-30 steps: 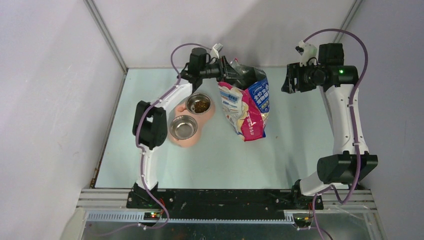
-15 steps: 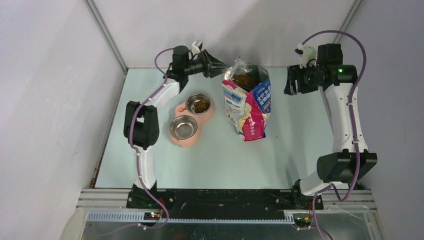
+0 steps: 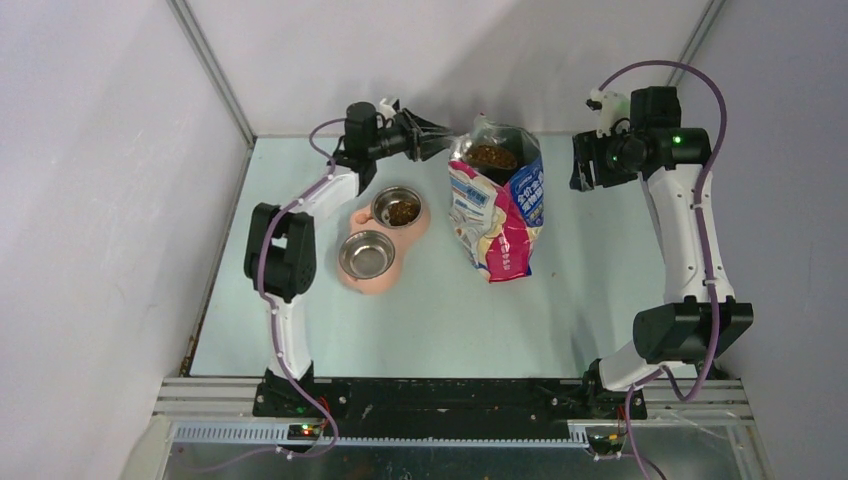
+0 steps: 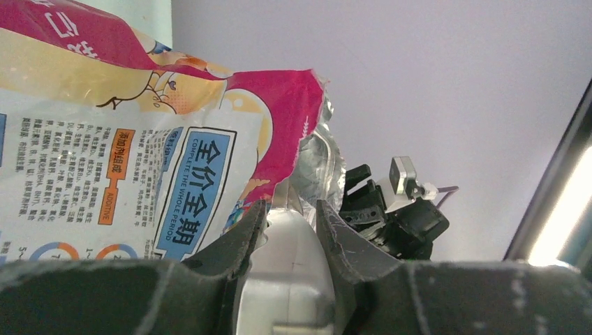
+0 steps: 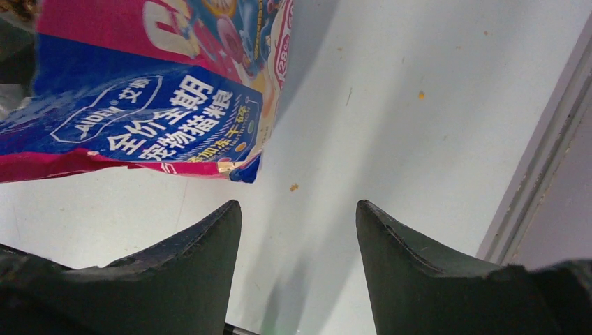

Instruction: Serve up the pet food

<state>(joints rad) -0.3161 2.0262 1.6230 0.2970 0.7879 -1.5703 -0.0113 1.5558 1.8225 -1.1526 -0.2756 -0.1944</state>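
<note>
Two steel bowls sit in a pink holder (image 3: 375, 282) on the left, the near bowl (image 3: 366, 253) bare and the far bowl (image 3: 402, 205) carrying a little pet food (image 3: 404, 213). Just beyond them the left gripper (image 4: 290, 211) hangs in the air, its jaws clamped on a shiny metal scoop (image 4: 286, 279) and its tips pointing at the printed bag (image 3: 497, 225), which stands upright beside it, mouth open, with more of the brown pellets showing inside. Right of the bag, the right gripper (image 5: 299, 209) hovers over the table (image 5: 391, 105) with its fingers spread apart and nothing between them.
</note>
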